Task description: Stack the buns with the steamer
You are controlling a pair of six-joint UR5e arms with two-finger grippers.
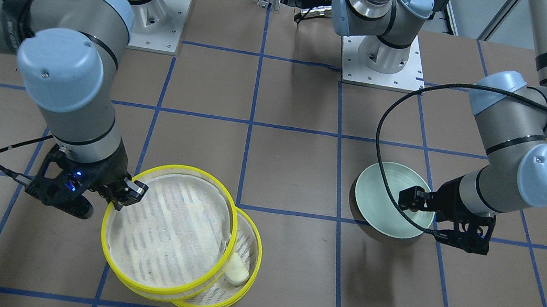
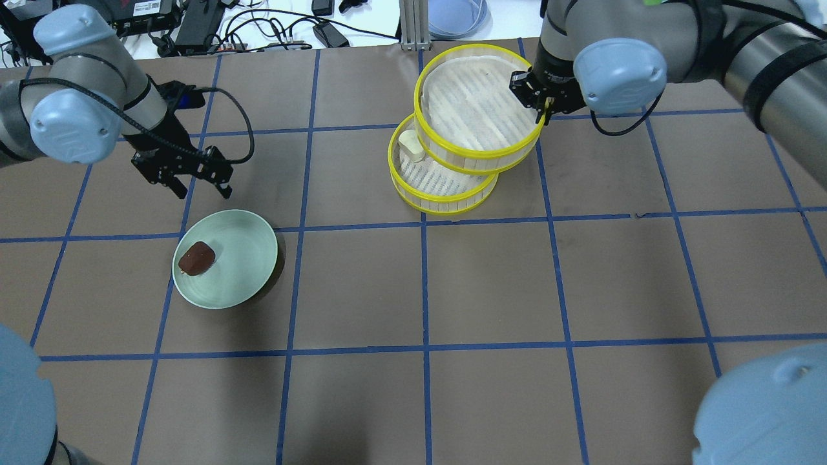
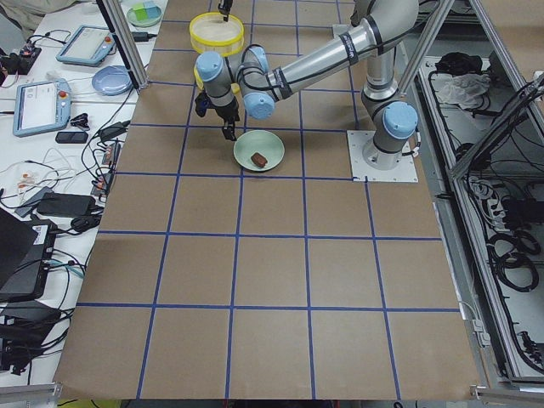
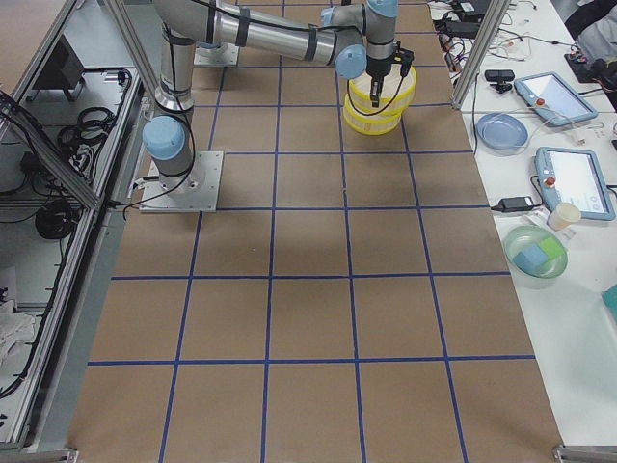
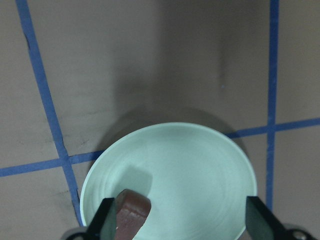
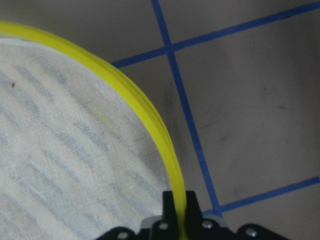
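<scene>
My right gripper [image 2: 541, 108] is shut on the yellow rim of the upper steamer tier [image 2: 478, 110] and holds it tilted and offset over the lower steamer tier [image 2: 439, 190]. The grip on the rim [image 6: 150, 125] shows in the right wrist view. The cream-white bun [image 2: 409, 145] lies in the lower tier, at its uncovered edge. The dark reddish-brown bun [image 2: 196, 258] lies on the pale green plate [image 2: 245, 258]. My left gripper [image 2: 203, 189] is open and empty, in the air beside the plate's far edge. The left wrist view shows the brown bun [image 5: 132, 210] between the open fingers.
The table is brown paper with a blue tape grid [image 2: 423, 226]. Both arm bases [image 1: 381, 57] stand at the robot's side. Cables and devices [image 2: 194, 26] lie beyond the table's far edge, near the steamer tiers.
</scene>
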